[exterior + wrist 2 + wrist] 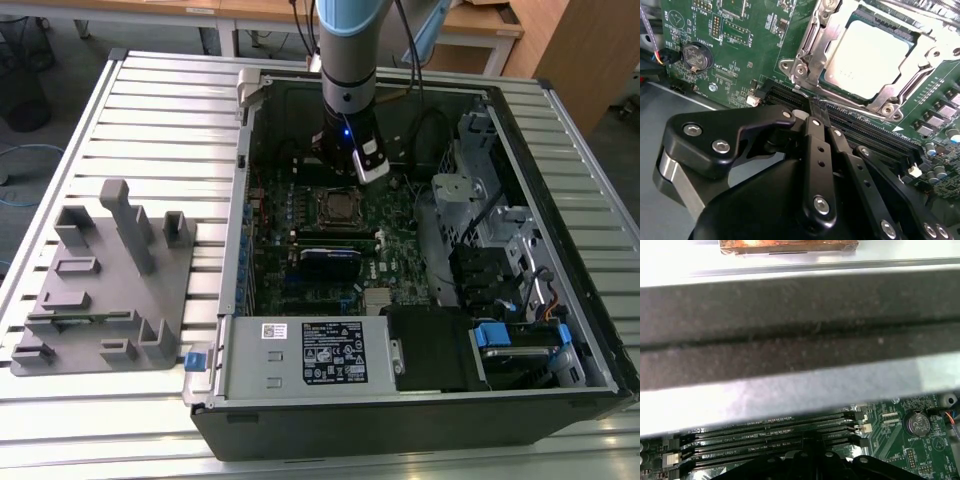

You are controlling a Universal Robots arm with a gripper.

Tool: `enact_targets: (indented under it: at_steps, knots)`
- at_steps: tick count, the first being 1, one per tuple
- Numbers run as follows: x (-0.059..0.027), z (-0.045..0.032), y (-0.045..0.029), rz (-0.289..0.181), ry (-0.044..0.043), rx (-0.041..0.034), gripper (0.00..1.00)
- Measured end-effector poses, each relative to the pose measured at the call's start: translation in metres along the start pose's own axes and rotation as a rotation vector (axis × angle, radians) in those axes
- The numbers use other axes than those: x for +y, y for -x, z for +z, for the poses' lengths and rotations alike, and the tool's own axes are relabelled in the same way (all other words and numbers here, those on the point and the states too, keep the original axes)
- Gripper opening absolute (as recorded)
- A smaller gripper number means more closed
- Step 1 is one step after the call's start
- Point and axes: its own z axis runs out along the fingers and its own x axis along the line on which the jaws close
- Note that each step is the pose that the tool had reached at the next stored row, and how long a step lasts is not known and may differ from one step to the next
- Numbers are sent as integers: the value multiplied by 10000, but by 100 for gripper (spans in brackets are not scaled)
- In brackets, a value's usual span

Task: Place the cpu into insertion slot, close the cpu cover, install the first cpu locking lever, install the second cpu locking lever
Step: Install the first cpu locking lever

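The cpu (pixel 870 57), a pale silver square, lies in the insertion slot (pixel 340 207) on the green motherboard. The cpu cover (pixel 812 40), a silver frame, lies flat around it with the chip showing through its window. A thin silver lever end (pixel 799 87) sticks out at the socket corner nearest the fingers. My gripper (pixel 816 106) is shut, its black fingertips together and just above the socket edge, between the socket and the black memory slots (pixel 865 127). In the exterior view the gripper (pixel 345 172) hangs inside the case just behind the socket. Nothing shows between the fingers.
A power supply box (pixel 320 352) with a white label sits at the case front. Drive bays and cables (pixel 490 250) fill the exterior view's right. A grey fixture plate (pixel 105 280) lies on the table at the exterior view's left. A coin battery (pixel 694 56) sits beside the socket.
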Motion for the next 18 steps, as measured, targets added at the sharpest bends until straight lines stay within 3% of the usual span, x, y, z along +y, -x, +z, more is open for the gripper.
enact_targets:
  at_steps: [18]
  knots:
    - [-4,-62,10,37,-30,-13,11]
